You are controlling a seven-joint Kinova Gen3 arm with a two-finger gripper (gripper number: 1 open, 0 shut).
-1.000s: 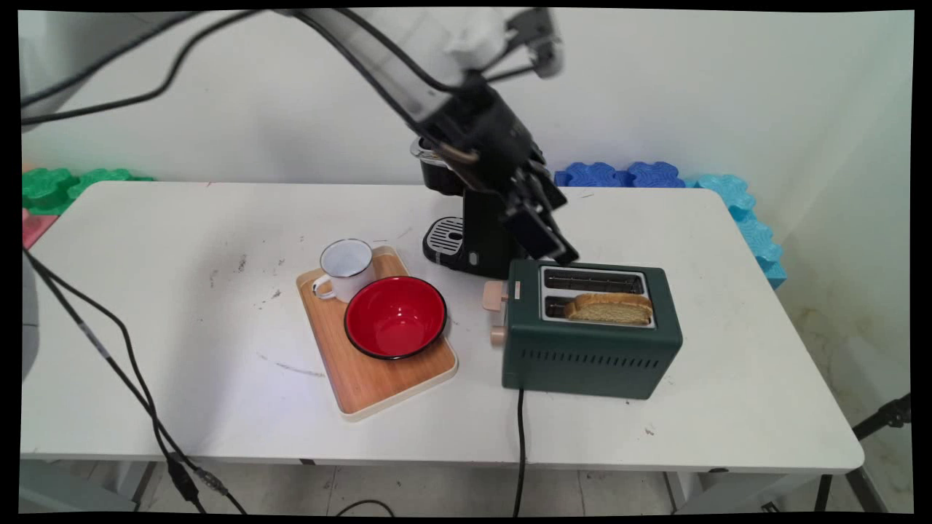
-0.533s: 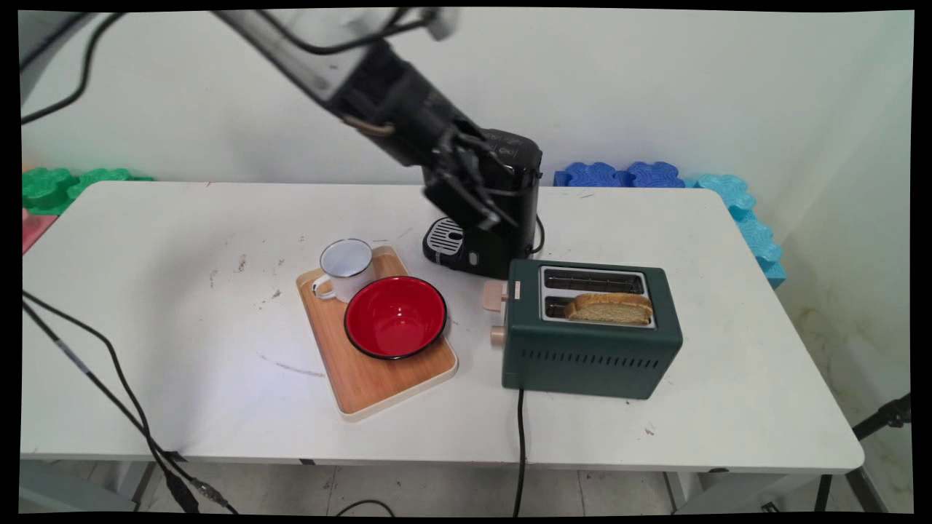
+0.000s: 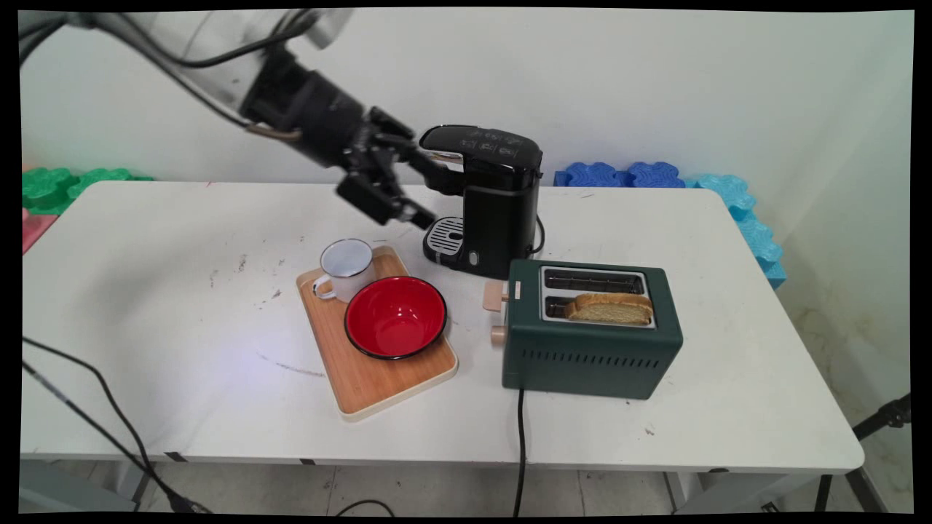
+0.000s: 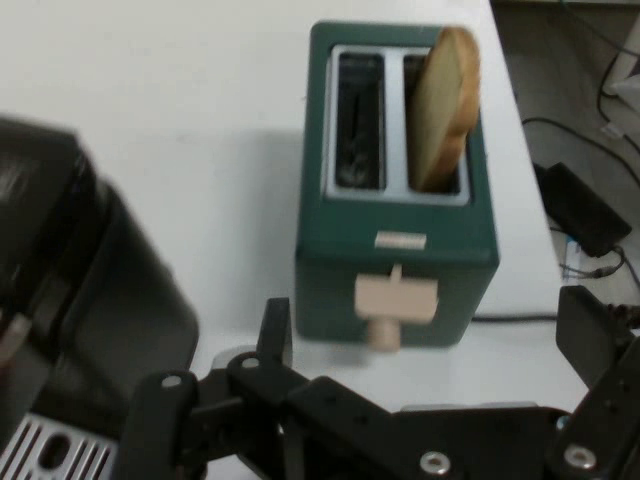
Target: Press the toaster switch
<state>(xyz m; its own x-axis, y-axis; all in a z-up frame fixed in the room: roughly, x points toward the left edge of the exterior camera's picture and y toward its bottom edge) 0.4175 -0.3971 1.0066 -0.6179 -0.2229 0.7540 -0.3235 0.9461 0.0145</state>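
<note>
While its fingers stand apart, the end effector [image 3: 429,193] hangs tilted just left of the coffee machine [image 3: 495,200].

A plain white wall [image 3: 655,87] is standing behind the white table [image 3: 145,349], whose top is showing scuffs and dark marks. Blue foam mats [image 3: 619,175] are leaning at one o'clock, green foam mats [image 3: 65,182] at ten. Pale floor tiles [image 3: 437,495] are showing beneath, and a black stand leg [image 3: 885,416] is poking in at four o'clock.
</note>
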